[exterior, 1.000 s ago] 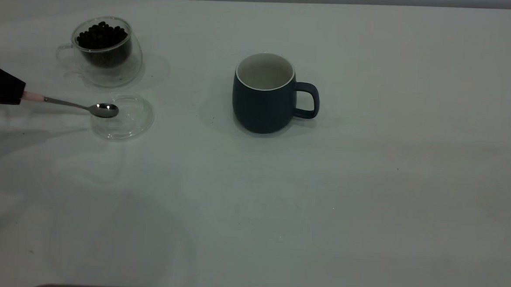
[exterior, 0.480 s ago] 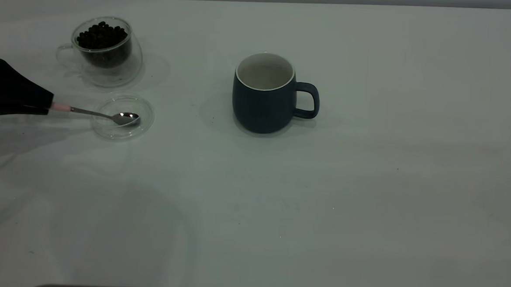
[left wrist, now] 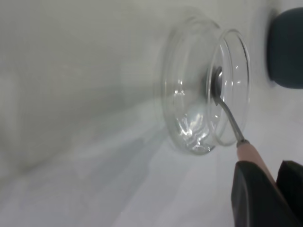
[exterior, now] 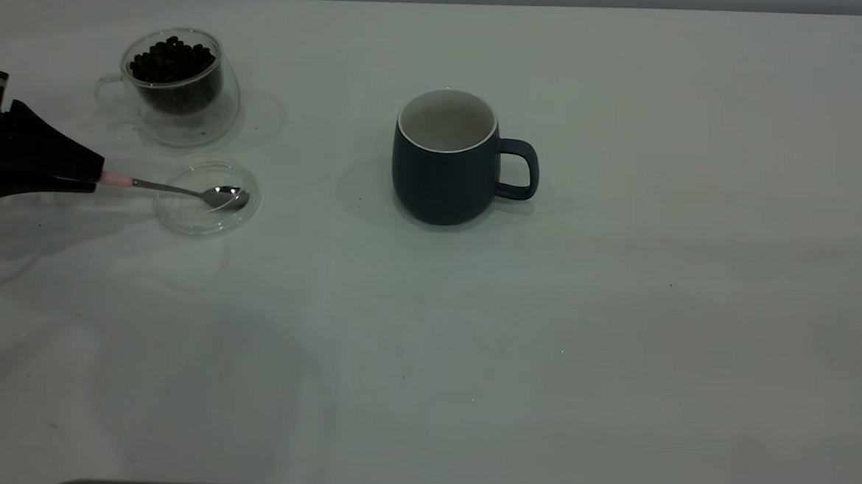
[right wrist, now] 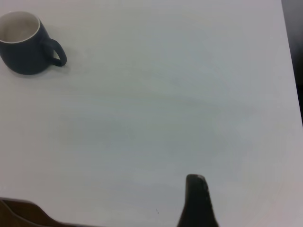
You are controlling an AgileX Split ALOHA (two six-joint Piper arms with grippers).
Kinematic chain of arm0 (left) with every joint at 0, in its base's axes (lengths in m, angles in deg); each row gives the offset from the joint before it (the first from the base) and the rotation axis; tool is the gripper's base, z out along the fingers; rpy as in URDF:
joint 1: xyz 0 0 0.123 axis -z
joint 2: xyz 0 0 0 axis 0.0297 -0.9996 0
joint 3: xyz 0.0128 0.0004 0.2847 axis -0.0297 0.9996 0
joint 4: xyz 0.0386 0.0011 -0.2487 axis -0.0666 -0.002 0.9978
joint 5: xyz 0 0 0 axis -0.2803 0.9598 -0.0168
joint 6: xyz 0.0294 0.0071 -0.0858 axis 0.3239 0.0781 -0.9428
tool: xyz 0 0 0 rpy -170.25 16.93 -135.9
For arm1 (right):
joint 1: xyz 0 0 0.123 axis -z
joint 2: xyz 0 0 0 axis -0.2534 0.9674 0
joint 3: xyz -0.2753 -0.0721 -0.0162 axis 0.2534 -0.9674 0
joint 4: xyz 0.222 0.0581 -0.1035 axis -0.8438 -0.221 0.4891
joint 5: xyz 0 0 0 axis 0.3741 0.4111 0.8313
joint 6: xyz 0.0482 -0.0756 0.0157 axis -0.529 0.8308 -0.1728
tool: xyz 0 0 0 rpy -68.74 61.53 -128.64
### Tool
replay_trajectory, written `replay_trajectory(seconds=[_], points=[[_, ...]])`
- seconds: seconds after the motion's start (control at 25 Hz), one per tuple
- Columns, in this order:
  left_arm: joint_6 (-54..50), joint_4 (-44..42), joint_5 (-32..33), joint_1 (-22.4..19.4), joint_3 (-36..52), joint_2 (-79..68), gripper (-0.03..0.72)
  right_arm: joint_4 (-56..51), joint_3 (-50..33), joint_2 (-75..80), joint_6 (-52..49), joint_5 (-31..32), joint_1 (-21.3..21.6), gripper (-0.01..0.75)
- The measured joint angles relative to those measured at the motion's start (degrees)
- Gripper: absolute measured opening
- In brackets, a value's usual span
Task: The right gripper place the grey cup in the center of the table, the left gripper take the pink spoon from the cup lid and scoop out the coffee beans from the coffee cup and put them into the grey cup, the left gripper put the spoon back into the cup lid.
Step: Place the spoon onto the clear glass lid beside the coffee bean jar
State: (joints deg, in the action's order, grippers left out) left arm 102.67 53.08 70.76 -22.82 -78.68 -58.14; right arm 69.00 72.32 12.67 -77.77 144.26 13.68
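White table [exterior: 619, 318], three pieces sitting on it.
Grey cup [exterior: 446, 158] stands near the middle, handle to the right; far left, the coffee cup [exterior: 177, 88] full of beans, and just in front of it the cup lid [exterior: 207, 219].

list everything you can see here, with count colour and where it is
grey cup: 1, dark blue-grey with white inside, upright near the table's middle, handle toward the right arm's side
coffee cup: 1, clear glass, far left part of the table
coffee beans: a heap, dark brown, inside the coffee cup
cup lid: 1, clear glass, on the table in front of the coffee cup
pink spoon: 1, metal bowl, pink handle, bowl in the cup lid
table: 1, white
left gripper: black, left edge, shut on the spoon handle
right gripper: black, partly seen, away from the grey cup
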Motion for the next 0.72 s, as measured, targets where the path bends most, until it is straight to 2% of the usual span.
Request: replay_trajectory(seconds=[0.12, 0.32, 0.44, 0.72], points=[[0.1, 0.1, -1.1, 0.4, 0.0, 0.0, 0.186, 0.0, 0.0, 0.0, 0.0, 0.0, 0.0, 0.588], [0.1, 0.1, -1.7, 1.3, 0.0, -0.1, 0.318, 0.0, 0.0, 0.0, 0.0, 0.0, 0.0, 0.588], [1.2, 0.1, -2.3, 2.1, 0.0, -0.1, 0.372, 0.0, 0.0, 0.0, 0.0, 0.0, 0.0, 0.588], [3.9, -1.0, -5.9, 4.2, -0.3, -0.1, 0.425, 0.0, 0.0, 0.0, 0.0, 0.0, 0.0, 0.588]])
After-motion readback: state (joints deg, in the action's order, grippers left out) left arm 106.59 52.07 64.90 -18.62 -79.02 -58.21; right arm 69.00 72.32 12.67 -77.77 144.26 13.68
